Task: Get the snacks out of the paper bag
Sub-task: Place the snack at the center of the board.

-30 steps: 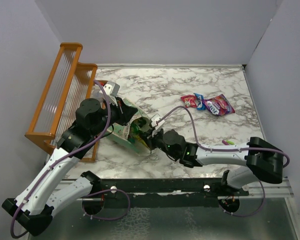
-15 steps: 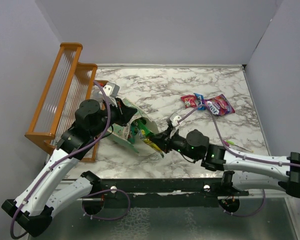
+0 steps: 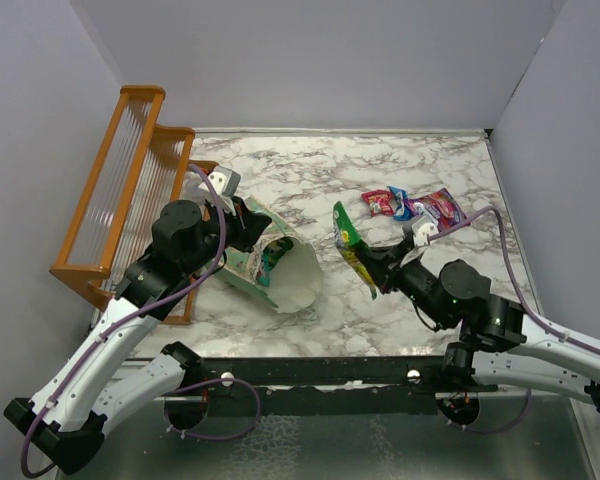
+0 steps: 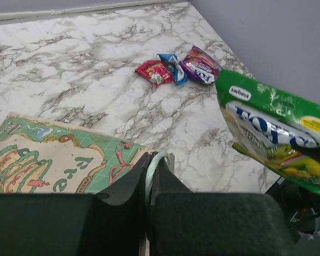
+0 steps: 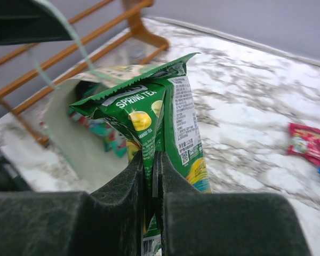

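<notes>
Right hand (image 3: pixel 374 266) lifted green packet (image 3: pixel 348 240) clear; bag (image 3: pixel 296 280) contents mostly hidden.

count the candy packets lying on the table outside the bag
3: red packet, blue packet, purple packet, touching, far right. The right gripper holds a green packet aloft; more may hide in the paper bag.

Three lying packets are counted: red (image 3: pixel 378 203), blue (image 3: pixel 399 203), purple (image 3: pixel 438 209). At least one green packet (image 3: pixel 352 245) is held aloft. One paper bag (image 3: pixel 295 275) and one rack (image 3: pixel 120 190) are noted.
</notes>
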`<state>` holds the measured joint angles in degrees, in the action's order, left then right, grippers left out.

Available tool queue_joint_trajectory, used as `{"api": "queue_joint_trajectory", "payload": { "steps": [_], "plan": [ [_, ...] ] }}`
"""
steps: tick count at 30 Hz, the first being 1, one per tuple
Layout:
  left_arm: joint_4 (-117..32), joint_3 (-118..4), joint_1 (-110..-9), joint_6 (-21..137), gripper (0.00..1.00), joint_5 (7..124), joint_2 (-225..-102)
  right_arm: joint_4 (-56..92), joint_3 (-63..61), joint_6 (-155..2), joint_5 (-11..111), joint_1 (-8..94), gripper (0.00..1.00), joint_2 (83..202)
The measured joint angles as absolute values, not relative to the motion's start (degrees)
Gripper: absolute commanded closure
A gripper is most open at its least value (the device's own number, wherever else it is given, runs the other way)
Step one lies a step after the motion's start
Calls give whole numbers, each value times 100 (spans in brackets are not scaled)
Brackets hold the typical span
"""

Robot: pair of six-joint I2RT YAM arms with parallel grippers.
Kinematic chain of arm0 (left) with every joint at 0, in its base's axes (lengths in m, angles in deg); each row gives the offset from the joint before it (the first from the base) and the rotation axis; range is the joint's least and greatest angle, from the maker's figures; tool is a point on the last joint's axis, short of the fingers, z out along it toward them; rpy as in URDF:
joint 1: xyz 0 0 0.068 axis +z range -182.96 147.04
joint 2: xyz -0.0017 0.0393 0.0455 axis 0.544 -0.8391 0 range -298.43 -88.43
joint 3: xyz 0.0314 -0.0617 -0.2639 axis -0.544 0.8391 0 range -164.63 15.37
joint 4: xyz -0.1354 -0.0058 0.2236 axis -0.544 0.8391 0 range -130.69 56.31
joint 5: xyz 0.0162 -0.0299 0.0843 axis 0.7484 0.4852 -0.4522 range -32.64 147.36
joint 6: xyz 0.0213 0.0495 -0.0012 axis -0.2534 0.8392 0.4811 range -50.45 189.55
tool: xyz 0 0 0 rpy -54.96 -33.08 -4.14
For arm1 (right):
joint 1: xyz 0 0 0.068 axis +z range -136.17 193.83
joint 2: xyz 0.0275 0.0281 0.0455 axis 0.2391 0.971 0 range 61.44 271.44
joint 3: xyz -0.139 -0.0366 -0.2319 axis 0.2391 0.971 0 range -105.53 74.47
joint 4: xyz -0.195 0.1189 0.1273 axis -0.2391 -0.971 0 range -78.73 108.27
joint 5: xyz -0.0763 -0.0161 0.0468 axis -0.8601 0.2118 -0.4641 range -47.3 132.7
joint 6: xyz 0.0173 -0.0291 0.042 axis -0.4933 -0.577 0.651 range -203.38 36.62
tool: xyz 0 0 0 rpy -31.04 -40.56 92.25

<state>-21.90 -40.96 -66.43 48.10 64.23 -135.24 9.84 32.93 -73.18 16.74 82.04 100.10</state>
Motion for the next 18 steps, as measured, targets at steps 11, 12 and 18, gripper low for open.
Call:
{"api": "queue_joint_trajectory", "payload": {
  "steps": [11, 12, 18],
  "plan": [
    [-2216, -4055, -6643, 4913, 100, 6412, -13482, 1017, 3057, -7762, -481, 7941, 99, 11273],
    [-2219, -4046, -6643, 4917, 100, 6412, -13474, 1076, 3055, -7771, -461, 7767, 99, 11391],
    [-2223, -3983, -6643, 4954, 100, 6412, -13410, 1362, 2660, -7779, 282, 6274, 99, 12781]
  ]
}}
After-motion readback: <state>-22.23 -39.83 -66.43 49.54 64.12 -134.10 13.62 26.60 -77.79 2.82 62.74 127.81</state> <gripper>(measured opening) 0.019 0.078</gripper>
